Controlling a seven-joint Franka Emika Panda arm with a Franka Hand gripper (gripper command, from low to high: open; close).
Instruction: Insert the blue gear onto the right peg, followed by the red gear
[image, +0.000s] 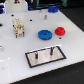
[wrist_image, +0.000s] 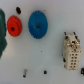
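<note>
The flat toothed bright-blue plastic gear (image: 44, 34) lies centre-frame on the white bench (image: 15, 55), beside the small red gear (image: 60, 31). End effector partly seen, fingers apart. Grasp its hub squarely, keeping it level.

1. Both views are coarse and blurred; the teeth of the blue gear (image: 44, 34) and the red gear (image: 60, 31) cannot be made out singly.
2. The two pegs on the grey plate (image: 37, 58) show only as thin dark strokes; the right peg (image: 51, 50) shows no detail.
3. In the wrist view, a dark green shape (wrist_image: 2, 31) is cut off by the picture's edge.
4. The beige block (wrist_image: 71, 52) has blurred markings, unreadable.
5. Small dark specks (wrist_image: 25, 73) on the table are too small to tell.
</note>
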